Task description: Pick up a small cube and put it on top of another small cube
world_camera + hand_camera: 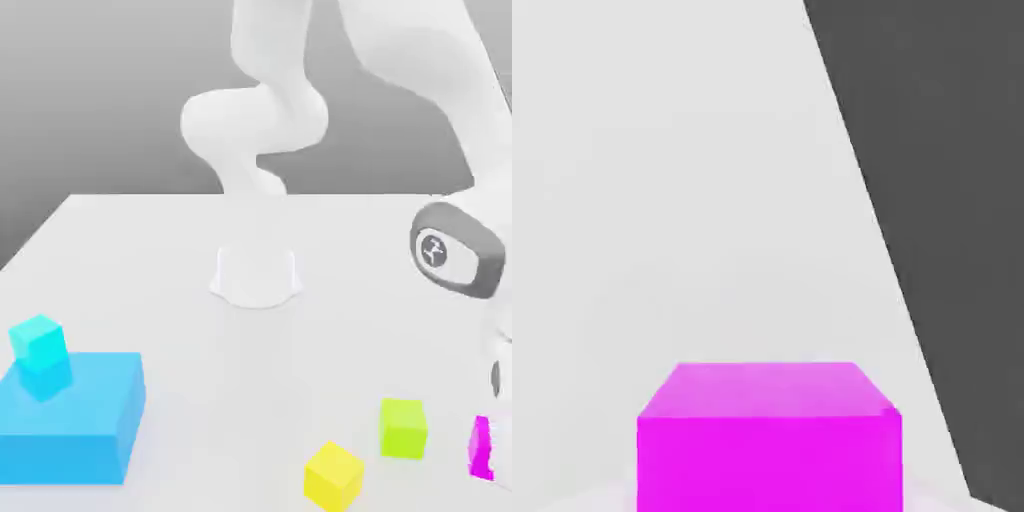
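arm (455,250) – low at the exterior view's right | fingers – cannot tell | magenta cube (481,447) between the fingers, near lime cube (403,428) and yellow cube (334,476)

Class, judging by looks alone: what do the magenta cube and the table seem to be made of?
Magenta cube: looks like smooth matte plastic, with flat even colour, crisp edges and no visible grain or glare; being a simulator render, the material stays open. Table: plain white, smooth and matte, possibly laminate or painted board, with only soft shadows.

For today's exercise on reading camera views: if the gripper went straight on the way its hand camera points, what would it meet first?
Most likely the white table right ahead, as the small magenta-pink cube is already between the fingers; depth is unclear.
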### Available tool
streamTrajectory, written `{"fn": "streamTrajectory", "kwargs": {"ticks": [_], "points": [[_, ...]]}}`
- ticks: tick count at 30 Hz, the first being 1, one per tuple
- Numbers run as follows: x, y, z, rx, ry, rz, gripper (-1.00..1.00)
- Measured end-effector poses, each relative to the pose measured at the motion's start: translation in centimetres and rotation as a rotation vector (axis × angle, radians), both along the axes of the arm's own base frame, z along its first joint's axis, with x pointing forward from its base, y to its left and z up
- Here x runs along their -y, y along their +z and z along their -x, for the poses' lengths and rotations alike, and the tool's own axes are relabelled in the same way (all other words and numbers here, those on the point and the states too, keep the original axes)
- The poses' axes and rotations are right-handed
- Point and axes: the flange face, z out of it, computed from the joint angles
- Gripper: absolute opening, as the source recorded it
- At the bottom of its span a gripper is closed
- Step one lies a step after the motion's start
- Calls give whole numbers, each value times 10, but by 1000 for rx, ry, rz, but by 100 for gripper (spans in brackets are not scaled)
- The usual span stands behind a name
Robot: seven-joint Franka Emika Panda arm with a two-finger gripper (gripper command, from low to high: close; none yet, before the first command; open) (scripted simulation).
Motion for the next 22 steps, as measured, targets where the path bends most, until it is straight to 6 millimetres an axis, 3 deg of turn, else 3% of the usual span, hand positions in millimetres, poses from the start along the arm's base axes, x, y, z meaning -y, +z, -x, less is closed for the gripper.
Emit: {"fn": "streamTrajectory", "kwargs": {"ticks": [4,8,10,13,16,18,19,22], "points": [[100,25,-5,16,-285,21,-100],[207,50,13,28,-607,27,-100],[285,62,37,31,-836,23,-100],[386,79,94,32,-1188,2,-100],[446,79,146,31,-1474,-34,-100],[478,57,178,31,-1641,-54,-100],[481,48,182,31,-1665,-56,100],[481,48,183,31,-1667,-56,100]]}}
